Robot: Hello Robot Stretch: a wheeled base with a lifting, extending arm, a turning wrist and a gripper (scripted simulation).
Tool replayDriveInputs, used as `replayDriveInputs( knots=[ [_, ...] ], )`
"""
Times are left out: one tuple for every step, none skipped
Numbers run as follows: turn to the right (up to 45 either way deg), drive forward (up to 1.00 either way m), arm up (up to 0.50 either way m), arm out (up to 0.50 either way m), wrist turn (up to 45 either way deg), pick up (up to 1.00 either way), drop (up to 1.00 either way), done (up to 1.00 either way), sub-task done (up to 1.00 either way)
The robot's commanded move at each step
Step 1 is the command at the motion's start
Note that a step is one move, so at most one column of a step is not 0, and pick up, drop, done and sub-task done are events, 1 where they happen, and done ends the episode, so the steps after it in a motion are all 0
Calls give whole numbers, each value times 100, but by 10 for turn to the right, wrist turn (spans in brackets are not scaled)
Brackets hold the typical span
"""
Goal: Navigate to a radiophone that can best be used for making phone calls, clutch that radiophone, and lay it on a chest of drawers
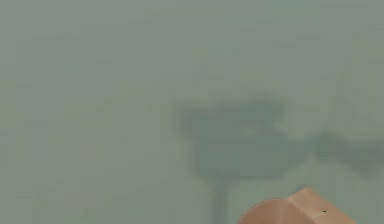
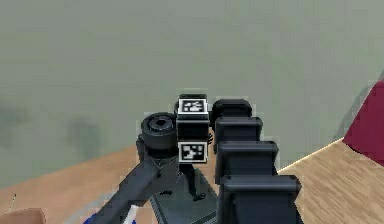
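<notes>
In the arm side view my arm [image 2: 250, 165] rises as a dark stepped bar from the bottom edge. Two white marker squares [image 2: 191, 128] stand at its far end. Left of them sits the gripper's dark round body [image 2: 158, 130]. The gripper [image 2: 122, 200] reaches down and left over a smooth tan surface toward the bottom edge. A small bluish patch [image 2: 98, 214] lies by the fingers' end. I cannot tell whether the gripper holds anything.
A plain grey-green wall [image 1: 120, 90] stands close ahead in the forward view, with a tan rounded corner [image 1: 295, 208] at the bottom right. In the arm side view, wooden floor [image 2: 330, 175] meets the same wall, and a dark red object [image 2: 370, 120] stands at the right edge.
</notes>
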Motion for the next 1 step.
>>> replayDriveInputs(
  knots=[
    [0, 0, 0, 0, 450, 0, 0, 0, 0]
  ],
)
